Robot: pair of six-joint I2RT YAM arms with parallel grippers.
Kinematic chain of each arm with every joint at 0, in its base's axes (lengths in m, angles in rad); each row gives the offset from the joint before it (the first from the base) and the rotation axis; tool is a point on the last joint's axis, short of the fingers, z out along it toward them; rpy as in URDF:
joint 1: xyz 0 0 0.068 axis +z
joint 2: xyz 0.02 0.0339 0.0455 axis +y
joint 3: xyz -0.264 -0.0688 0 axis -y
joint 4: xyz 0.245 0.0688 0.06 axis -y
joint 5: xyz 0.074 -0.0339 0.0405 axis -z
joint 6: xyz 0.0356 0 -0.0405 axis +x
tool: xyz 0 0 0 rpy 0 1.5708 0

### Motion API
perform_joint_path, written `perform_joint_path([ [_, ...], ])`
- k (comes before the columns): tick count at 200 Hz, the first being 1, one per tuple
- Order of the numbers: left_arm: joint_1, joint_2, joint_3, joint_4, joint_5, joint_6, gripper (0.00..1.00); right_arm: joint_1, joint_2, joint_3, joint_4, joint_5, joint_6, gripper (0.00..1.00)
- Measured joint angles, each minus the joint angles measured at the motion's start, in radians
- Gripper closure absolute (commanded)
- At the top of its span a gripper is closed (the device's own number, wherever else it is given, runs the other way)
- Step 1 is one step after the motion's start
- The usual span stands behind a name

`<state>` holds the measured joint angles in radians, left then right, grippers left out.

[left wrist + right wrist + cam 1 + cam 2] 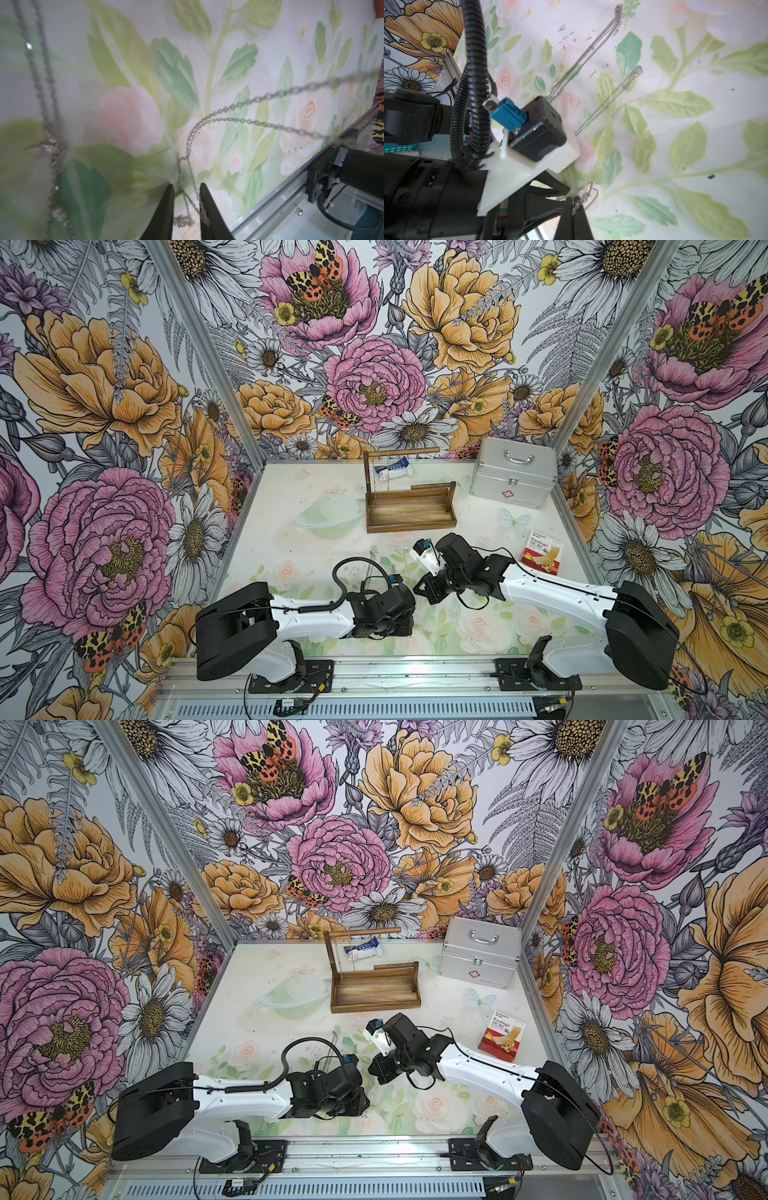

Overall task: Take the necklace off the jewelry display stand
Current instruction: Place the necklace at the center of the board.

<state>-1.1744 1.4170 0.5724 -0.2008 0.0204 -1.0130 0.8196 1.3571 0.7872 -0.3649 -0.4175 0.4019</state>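
At six o'clock from the jewelry display stand (409, 526), the right gripper (574, 199) pinches the necklace (228, 119). The left gripper (186, 185), narrowly parted around the chain, should release fully before any pulling.

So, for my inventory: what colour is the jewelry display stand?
Brown, wood-grained; the jewelry display stand shows best in a top view.

Bright even light, blurred wrist foregrounds

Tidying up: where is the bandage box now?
In both top views the bandage box lies on the table's right side, nearer the robot than the silver case.
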Motion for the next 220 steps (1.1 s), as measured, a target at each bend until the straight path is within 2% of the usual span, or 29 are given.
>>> perform_joint_path([
  [85, -0.015, -0.036, -0.004, -0.005, -0.032, -0.001, 0.46, 0.000, 0.029, 0.005, 0.003, 0.004, 0.000, 1.00],
  [121, -0.015, -0.047, -0.012, -0.011, -0.043, -0.002, 0.42, 0.000, 0.035, 0.013, 0.004, 0.004, 0.000, 1.00],
  [184, -0.020, -0.057, -0.012, -0.006, -0.056, -0.002, 0.24, 0.000, 0.048, 0.016, 0.004, 0.007, 0.000, 1.00],
  [220, -0.028, -0.064, -0.012, -0.006, -0.058, -0.002, 0.19, 0.000, 0.067, 0.016, 0.004, 0.016, 0.000, 1.00],
])
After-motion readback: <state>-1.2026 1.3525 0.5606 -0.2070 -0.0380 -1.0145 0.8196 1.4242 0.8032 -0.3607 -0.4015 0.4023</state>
